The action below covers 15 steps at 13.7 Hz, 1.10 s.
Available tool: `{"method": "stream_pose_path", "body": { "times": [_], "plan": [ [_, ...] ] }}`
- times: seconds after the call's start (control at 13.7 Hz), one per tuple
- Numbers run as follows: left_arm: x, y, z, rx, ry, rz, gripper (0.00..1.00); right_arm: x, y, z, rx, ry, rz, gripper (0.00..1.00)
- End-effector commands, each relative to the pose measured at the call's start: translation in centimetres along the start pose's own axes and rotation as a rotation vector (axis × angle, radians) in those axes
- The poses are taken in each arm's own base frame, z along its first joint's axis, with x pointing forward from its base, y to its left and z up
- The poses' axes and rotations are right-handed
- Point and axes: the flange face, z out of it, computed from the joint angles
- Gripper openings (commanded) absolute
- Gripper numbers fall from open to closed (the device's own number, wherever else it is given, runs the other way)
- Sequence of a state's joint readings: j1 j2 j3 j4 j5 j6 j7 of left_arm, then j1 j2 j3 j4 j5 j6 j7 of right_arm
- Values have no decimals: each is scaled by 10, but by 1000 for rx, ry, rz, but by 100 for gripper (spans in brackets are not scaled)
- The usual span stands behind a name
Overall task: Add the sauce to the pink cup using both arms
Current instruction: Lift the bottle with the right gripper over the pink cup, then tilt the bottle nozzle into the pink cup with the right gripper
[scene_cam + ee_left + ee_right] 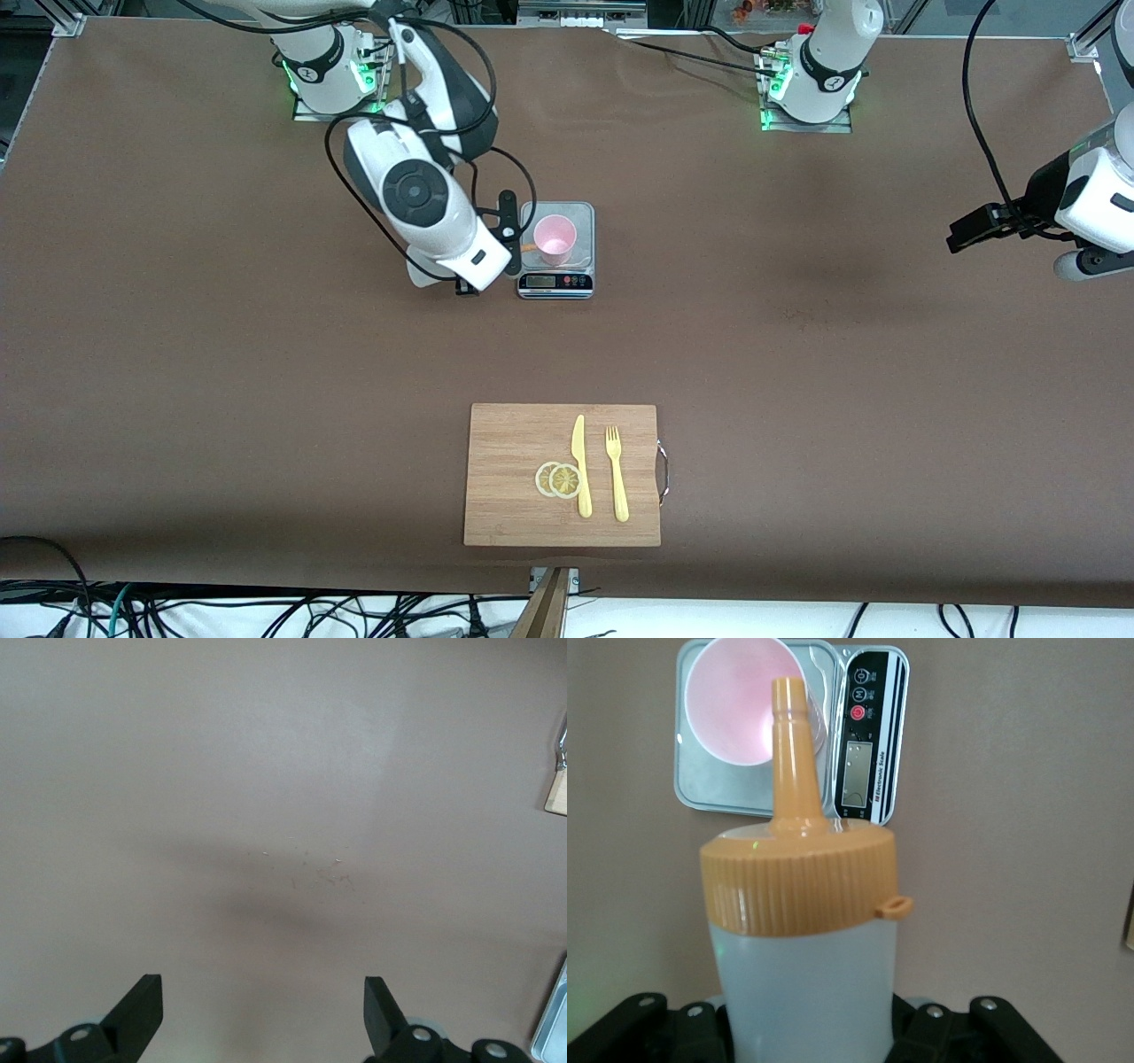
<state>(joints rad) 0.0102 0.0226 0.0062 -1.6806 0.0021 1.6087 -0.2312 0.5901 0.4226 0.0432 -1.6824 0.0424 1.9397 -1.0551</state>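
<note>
Tipping the sauce toward the pink cup on the scale

My right gripper (806, 1028) is pinching the sauce (802, 930), its nozzle reaching over the pink cup (555, 239), which is standing on the scale (556, 282). I am judging that a slow squeeze with the tip over the rim suits best. My left gripper (264, 1014) is waiting, fingers spread, over bare brown bench (797, 354) toward the left arm's end from the scale.

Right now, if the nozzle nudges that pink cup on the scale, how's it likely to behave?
Probably slides or tips easily: the pink cup looks like small thin plastic and seems empty in the right wrist view, so likely very light. It stands loose on the scale's smooth steel plate, so little grip. The right gripper holds the sauce, nozzle beside its rim.
</note>
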Motion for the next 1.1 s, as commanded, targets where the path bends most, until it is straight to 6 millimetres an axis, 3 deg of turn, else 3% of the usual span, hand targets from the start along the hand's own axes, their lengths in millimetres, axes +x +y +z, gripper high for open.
{"method": "stream_pose_path", "body": {
  "times": [0.0, 0.29, 1.02],
  "plan": [
    [0, -18, -2, 7, -20, -8, 100, 21, -15, -13, -62, -74, 19, 0],
    [-1, -15, -1, -9, -25, -6, 100, 33, -22, -10, -90, -126, -7, 0],
    [-5, -14, 8, -36, -71, -10, 100, 48, -37, 25, -79, -321, -60, 0]
  ]
}}
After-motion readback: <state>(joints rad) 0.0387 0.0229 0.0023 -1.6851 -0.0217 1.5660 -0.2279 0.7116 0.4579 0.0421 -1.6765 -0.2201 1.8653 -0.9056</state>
